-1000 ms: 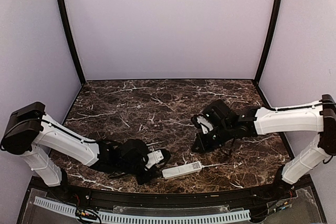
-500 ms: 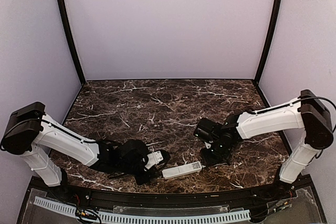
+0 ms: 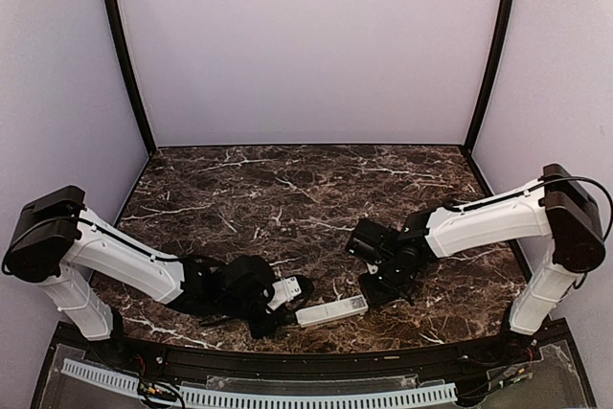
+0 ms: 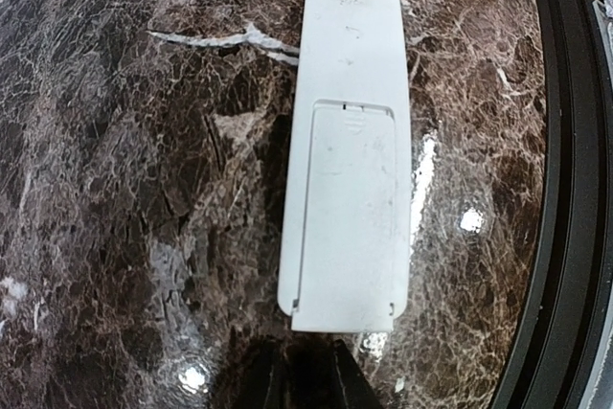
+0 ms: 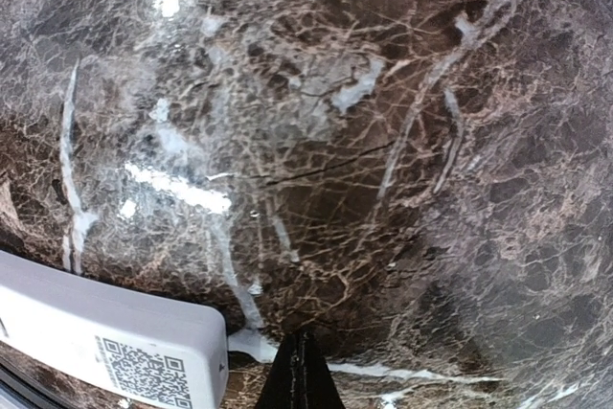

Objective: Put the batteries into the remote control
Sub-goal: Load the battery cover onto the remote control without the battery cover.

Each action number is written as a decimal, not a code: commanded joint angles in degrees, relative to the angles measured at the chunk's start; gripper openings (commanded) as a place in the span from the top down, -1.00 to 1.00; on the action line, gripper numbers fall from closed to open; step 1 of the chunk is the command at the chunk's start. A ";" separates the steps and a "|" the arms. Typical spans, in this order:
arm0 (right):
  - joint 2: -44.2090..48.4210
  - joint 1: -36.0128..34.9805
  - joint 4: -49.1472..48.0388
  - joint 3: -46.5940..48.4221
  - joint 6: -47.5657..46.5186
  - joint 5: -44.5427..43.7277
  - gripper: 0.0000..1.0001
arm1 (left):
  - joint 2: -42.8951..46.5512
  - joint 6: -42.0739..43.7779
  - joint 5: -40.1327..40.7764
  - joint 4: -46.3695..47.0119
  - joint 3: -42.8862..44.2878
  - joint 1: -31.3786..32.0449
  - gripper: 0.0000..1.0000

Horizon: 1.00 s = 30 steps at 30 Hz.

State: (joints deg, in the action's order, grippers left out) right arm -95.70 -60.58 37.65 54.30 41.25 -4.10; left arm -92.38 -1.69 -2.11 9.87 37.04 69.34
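We see the remote control [image 3: 331, 311] lying label-up at 6 o'clock on the table [image 3: 287, 189], cover still on. Our left gripper [image 4: 305, 382], nearly closed and empty, sits at its end; right gripper [image 5: 300, 375], pinched together, is just beside the other.

Dark brown marble table [image 3: 287, 189], white remote control [image 3: 331, 311] lying label-side up near its front edge
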 commanded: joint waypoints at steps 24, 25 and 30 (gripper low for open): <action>-2.96 -3.40 0.43 1.84 2.47 0.44 1.00 | -4.50 1.17 -3.16 -5.56 3.85 1.85 0.76; -2.79 -3.29 0.64 1.71 2.39 0.22 1.00 | -4.29 1.13 -3.12 -6.11 3.62 1.85 0.75; -1.89 -2.58 1.31 1.58 1.60 -0.51 1.00 | -3.35 0.95 -2.45 -7.58 2.61 1.85 0.69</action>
State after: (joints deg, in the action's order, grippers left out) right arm -97.60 -63.11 39.00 56.58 43.59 -5.63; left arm -95.88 -0.25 -3.16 6.11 42.11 70.41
